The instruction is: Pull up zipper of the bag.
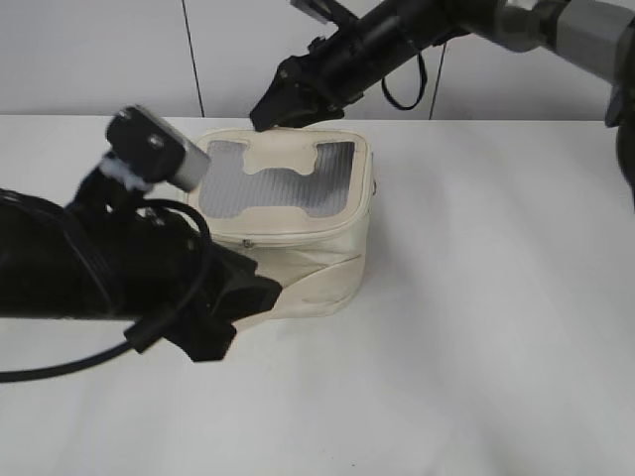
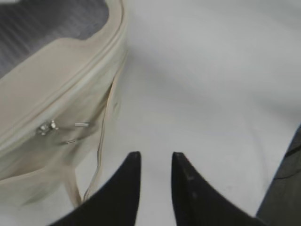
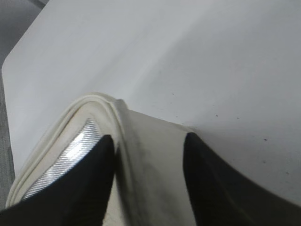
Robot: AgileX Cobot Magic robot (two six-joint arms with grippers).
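— Zipper (image 2: 47,127) pulls low on bag (image 1: 288,213) front, mid-table; left gripper (image 2: 153,165) slightly parted, empty, beside it.
— Right gripper (image 3: 148,150) open, straddling rear rim — brace there, pinch one ring squarely.

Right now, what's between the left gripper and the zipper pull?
Bare white table and the bag side, seen in the left wrist view; left gripper, zipper pull.
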